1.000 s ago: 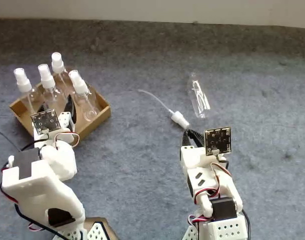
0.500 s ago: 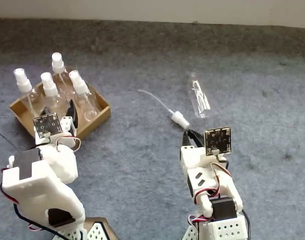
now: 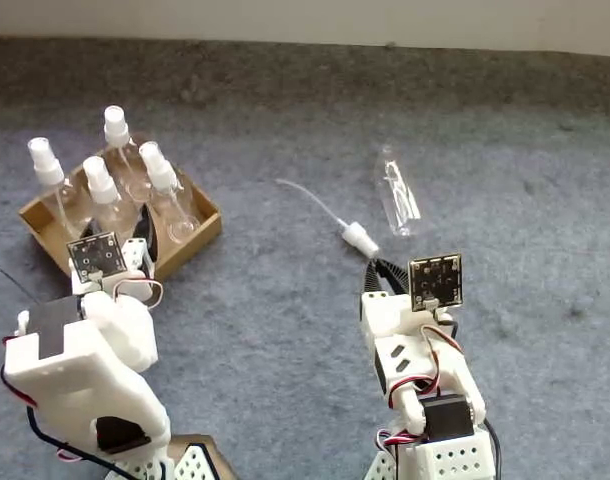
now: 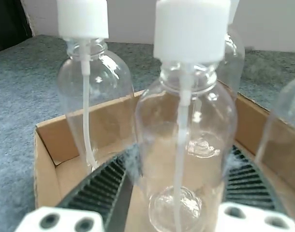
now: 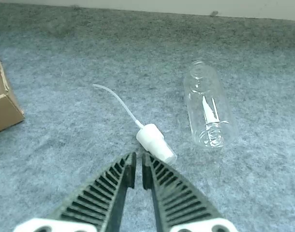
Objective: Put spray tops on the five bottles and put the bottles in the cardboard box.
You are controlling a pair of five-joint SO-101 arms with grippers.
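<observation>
the left gripper [image 4: 181, 154] is at the cardboard box [image 3: 190, 245], which sits at 10 o'clock on the grey carpet [image 3: 275, 330]. its pincer is clamped on a capped bottle [image 4: 186, 121], upright inside the box, with a finger against each side. three other capped bottles [image 3: 115, 135] stand in the box at roughly 10, 12 and 2 o'clock of it. the right gripper [image 5: 139, 162] is low near the middle, fingers together and empty. just past its tips, at 12 o'clock, lies a loose spray top [image 5: 156, 142], its tube trailing toward 10 o'clock. the uncapped bottle [image 5: 208, 108] lies on its side at 1 o'clock of that top, near but apart.
</observation>
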